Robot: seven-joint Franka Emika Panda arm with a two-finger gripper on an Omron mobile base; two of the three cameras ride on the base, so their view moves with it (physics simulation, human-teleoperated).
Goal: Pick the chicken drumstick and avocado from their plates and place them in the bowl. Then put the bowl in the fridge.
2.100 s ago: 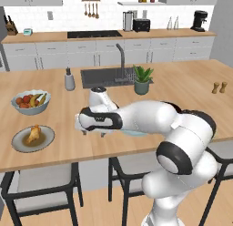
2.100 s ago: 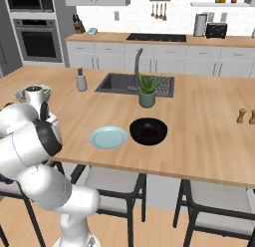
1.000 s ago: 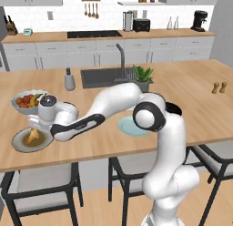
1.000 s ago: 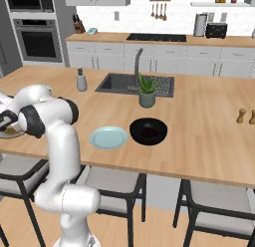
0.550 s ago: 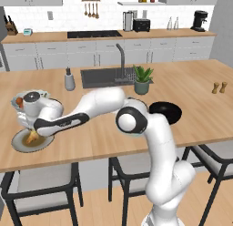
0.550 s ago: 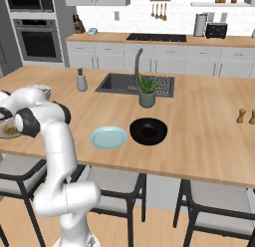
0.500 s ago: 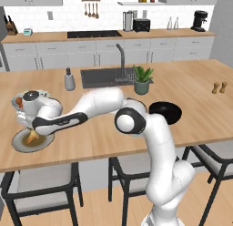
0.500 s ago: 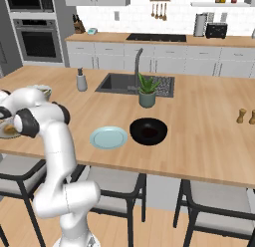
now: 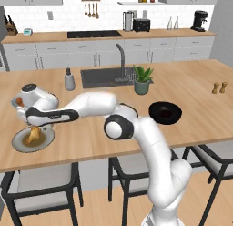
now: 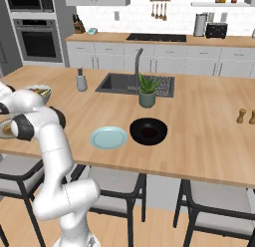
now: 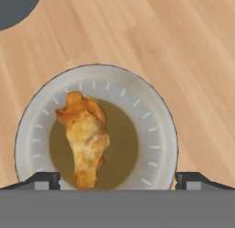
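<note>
Here the arm [image 9: 91, 104] reaches far across the worktop [image 9: 191, 90] toward 9 o'clock in the left base view, its hand hanging above the grey plate [image 9: 20, 143] near the worktop's front edge. In the hand view the drumstick [image 11: 85, 137] lies on the plate's [image 11: 151, 126] brownish centre, a little toward 9 o'clock of the middle, its narrow end pointing to 6 o'clock; the two dark fingertips [image 11: 43, 180] stand at 7 and 5 o'clock with most of the plate between them, so the jaws are wide open and grip nothing, and the gripper [image 11: 117, 181] is apart from the food. In the left base view the drumstick [image 9: 32, 135] shows golden-brown on the plate, just below the hand. A fruit bowl [image 10: 40, 91] sits just beyond the plate, at 12 o'clock of it, partly hidden by the arm. The black bowl [image 10: 148, 130] rests well apart toward 3 o'clock, with the pale-blue plate [image 10: 108, 137] just beside it at 9 o'clock; no avocado lies on that plate. Beyond the bowl, at 12 o'clock, a potted plant [image 10: 147, 90] stands at the sink's [image 10: 119, 81] near edge.
</note>
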